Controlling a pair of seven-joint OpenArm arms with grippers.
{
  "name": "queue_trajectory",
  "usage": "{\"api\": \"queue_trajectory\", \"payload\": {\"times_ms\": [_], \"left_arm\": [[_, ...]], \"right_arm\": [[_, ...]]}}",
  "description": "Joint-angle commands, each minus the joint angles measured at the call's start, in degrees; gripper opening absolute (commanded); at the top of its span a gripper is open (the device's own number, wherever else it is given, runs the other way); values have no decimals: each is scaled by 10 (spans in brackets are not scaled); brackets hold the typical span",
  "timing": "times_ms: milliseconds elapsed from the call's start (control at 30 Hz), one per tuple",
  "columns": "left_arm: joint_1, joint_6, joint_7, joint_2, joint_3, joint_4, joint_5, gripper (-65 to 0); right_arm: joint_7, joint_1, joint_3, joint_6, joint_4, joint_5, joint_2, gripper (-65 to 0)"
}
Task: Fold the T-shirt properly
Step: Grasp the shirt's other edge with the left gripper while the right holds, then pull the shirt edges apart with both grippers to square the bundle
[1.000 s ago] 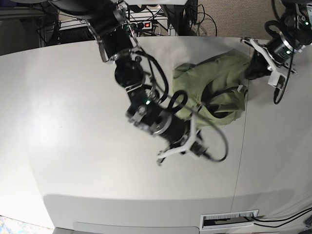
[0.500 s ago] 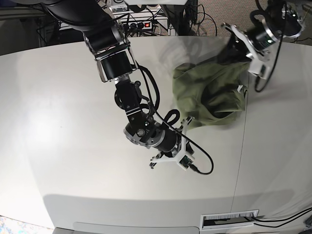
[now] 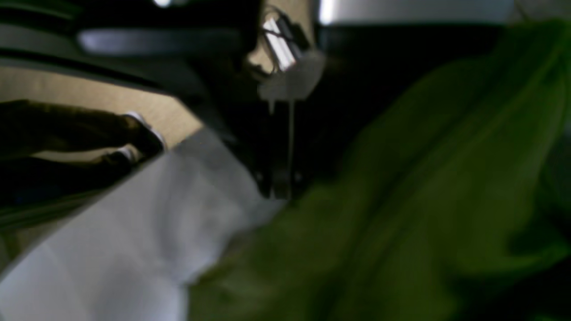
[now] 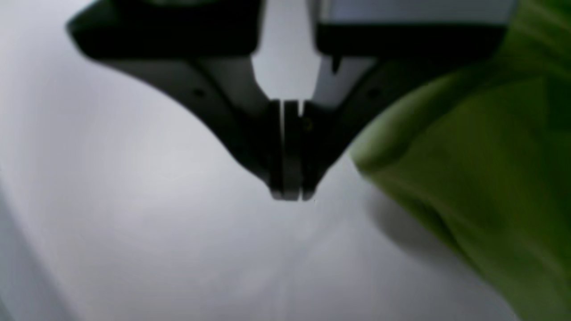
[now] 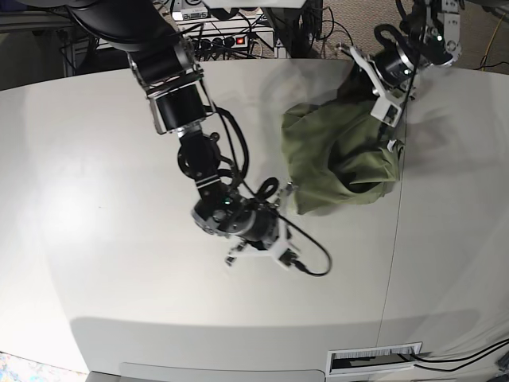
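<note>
The olive-green T-shirt (image 5: 334, 151) lies crumpled on the white table (image 5: 119, 159), right of centre. Its far edge lies under my left gripper (image 5: 362, 83). In the left wrist view that gripper (image 3: 280, 194) is shut, its tips above blurred green T-shirt cloth (image 3: 424, 200). My right gripper (image 5: 285, 191) sits at the shirt's lower left edge. In the right wrist view it (image 4: 290, 196) is shut with nothing between its fingers, hovering over bare table, and the T-shirt (image 4: 490, 178) bulges just to its right.
Cables and a power strip (image 5: 231, 36) lie behind the table's far edge. A seam (image 5: 392, 239) runs down the table on the right. A white barcode label (image 5: 374, 358) sits at the front edge. The right arm's dark links (image 5: 179, 103) cross the table's middle.
My left gripper has swung toward the far edge and leftward, coming lower over the shirt. The right arm's wrist has turned and drawn back to the left, beside the shirt.
</note>
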Motion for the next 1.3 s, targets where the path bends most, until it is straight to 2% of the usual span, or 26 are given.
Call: {"api": "queue_trajectory", "payload": {"times_ms": [0, 167, 267, 367, 467, 600, 833, 1100, 1267], "left_arm": [[-11, -2, -12, -5, -2, -4, -8, -650], [-64, -2, -13, -17, -2, -54, 9, -650], [-86, -1, -13, -35, -2, -73, 19, -650], [-99, -2, -17, -55, -2, -94, 26, -650], [-104, -2, -48, -76, -2, -123, 46, -650], [-104, -2, -99, -100, -2, -160, 59, -650], [-147, -7, -105, -105, -2, -211, 68, -650], [-217, -19, -105, -105, -1, -249, 70, -650], [-260, -19, -109, -110, 0, -289, 70, -650]], "right_arm": [[7, 13, 0, -1, 9, 21, 2, -650], [-42, 8, 0, 0, 9, 86, 15, -650], [-52, 8, 0, 1, 10, 110, 15, -650], [-73, 8, 0, 19, 10, 131, 15, -650], [-101, 8, 0, 24, 10, 152, 15, -650], [-158, 8, 0, 24, 10, 210, 15, -650], [-221, 5, 0, 36, 18, 296, 15, -650], [-268, -65, 0, 37, 129, 302, 16, -650], [-270, -109, 0, 37, 188, 302, 32, -650]]}}
